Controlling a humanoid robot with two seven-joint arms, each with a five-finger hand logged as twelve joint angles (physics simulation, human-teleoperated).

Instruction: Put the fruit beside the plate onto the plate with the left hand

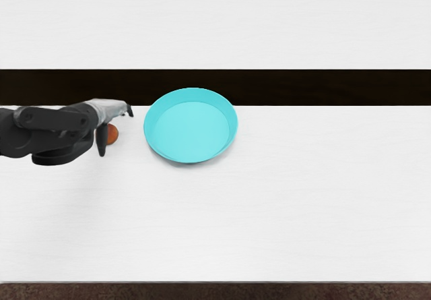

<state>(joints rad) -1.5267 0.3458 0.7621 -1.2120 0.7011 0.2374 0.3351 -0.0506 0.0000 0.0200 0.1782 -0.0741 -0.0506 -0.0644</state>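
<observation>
A small orange fruit (113,134) lies on the white table (269,205), just left of the turquoise plate (190,125), and only its right part shows. My left hand (111,121) reaches in from the left edge and hangs over the fruit. Its fingers (121,107) stretch right toward the plate and the thumb (101,143) points down on the fruit's left side. The fingers look spread and are not closed around the fruit. The plate is upright and has nothing in it. The right arm does not show.
A dark gap (303,87) runs across the scene behind the plate, with another white surface (215,30) beyond it. The table's front edge (215,283) runs along the bottom of the picture.
</observation>
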